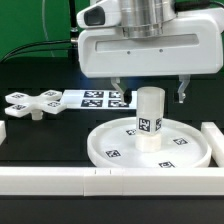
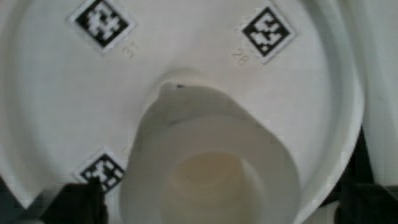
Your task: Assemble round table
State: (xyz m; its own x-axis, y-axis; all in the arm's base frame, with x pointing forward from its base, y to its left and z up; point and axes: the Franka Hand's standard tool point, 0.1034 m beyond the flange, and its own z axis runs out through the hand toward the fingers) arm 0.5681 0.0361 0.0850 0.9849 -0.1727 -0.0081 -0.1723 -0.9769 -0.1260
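The round disc (image 1: 110, 150) lies flat on the table with several tags on it. The short cylindrical post (image 1: 150, 122) stands upright on its centre hub, with a tag on its side. My gripper (image 1: 150, 96) hangs right above the post, jaws wide open, one finger on each side of the post's top with a gap on both sides. In the wrist view the post (image 2: 214, 140) rises toward the camera from the disc (image 2: 178, 45), and my gripper (image 2: 217, 208) straddles it with dark fingertips (image 2: 71, 200) at the corners. The cross-shaped foot (image 1: 30, 104) lies on the exterior view's left.
The marker board (image 1: 95, 98) lies flat behind the disc. A long white rail (image 1: 60, 181) runs along the front and another rail (image 1: 212, 140) stands on the exterior view's right, close to the disc's rim.
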